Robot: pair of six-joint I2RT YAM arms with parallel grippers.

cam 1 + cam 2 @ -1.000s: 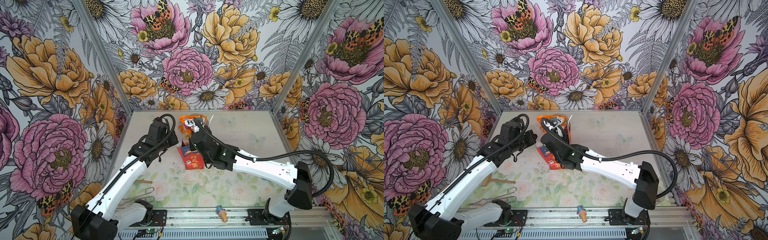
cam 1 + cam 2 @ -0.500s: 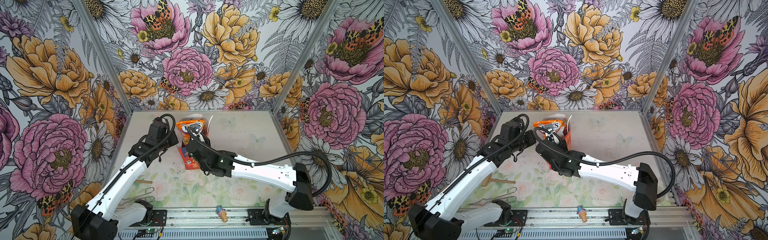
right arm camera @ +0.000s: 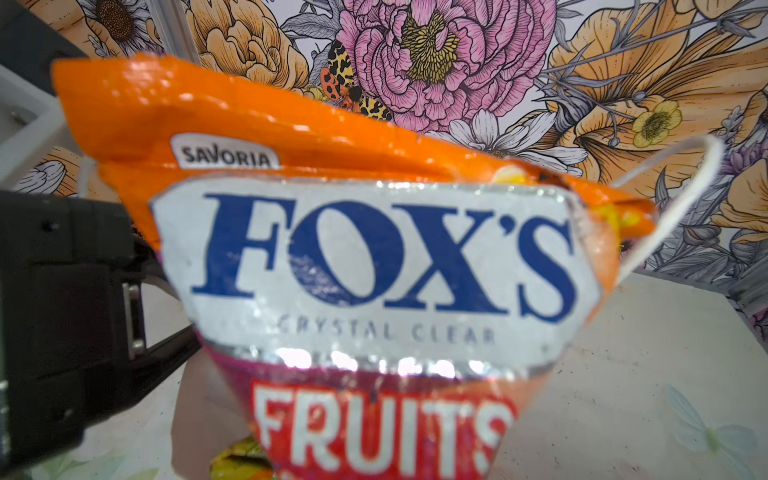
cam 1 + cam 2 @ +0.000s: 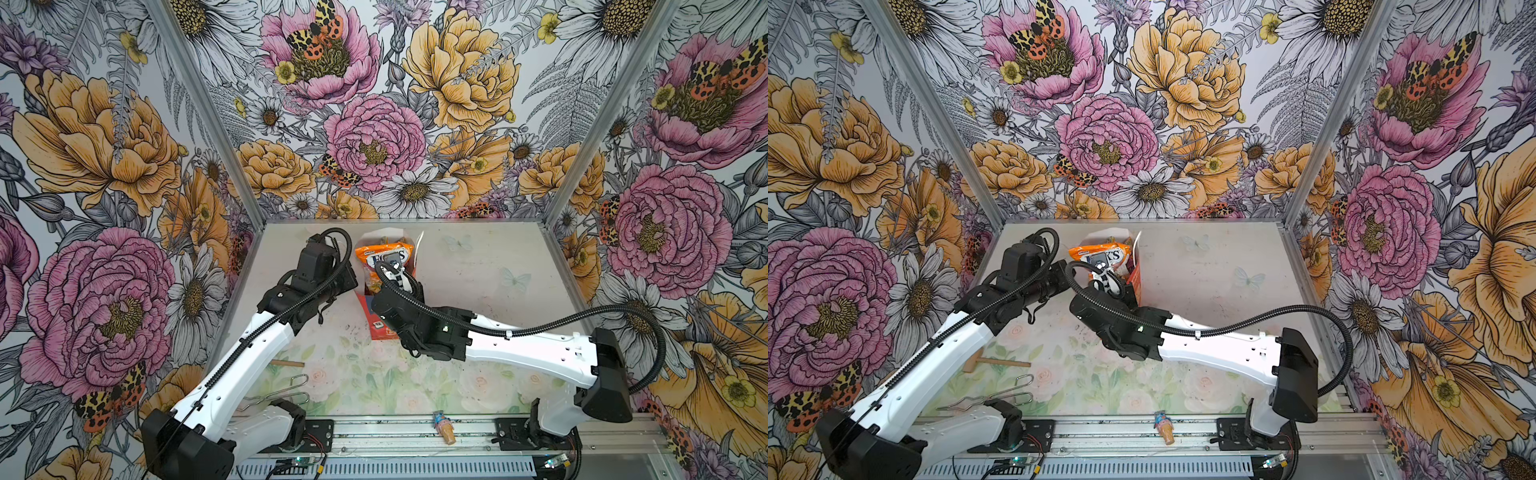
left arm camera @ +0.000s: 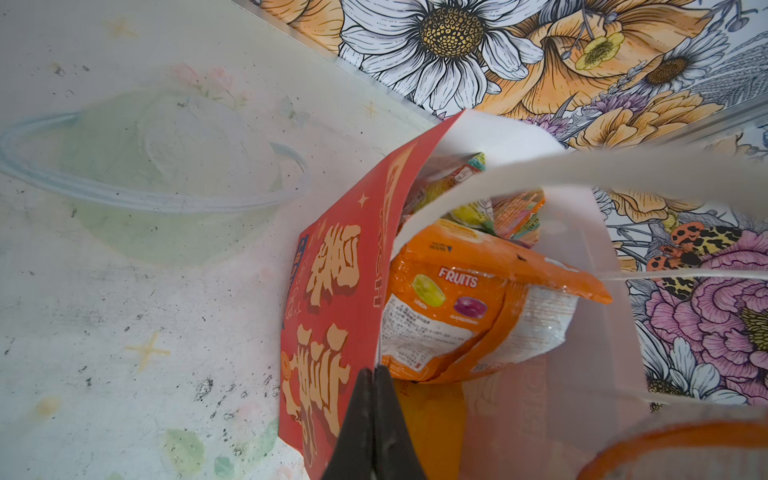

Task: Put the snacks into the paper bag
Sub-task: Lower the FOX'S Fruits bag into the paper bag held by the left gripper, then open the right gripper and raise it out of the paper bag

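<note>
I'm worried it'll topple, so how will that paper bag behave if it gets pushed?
Probably floppy: the paper bag bows where the left tool pinches its rim. Likely top-heavy and tippy, standing narrow with the FOX'S packet sticking out above. That pinch should steady it.

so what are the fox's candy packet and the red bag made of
The candy packet: thin plastic film by the look, glossy, with bright glints and crinkles. The bag: probably paper or thin card, matte red print outside, plain white inside, with crisp folded edges.
</note>
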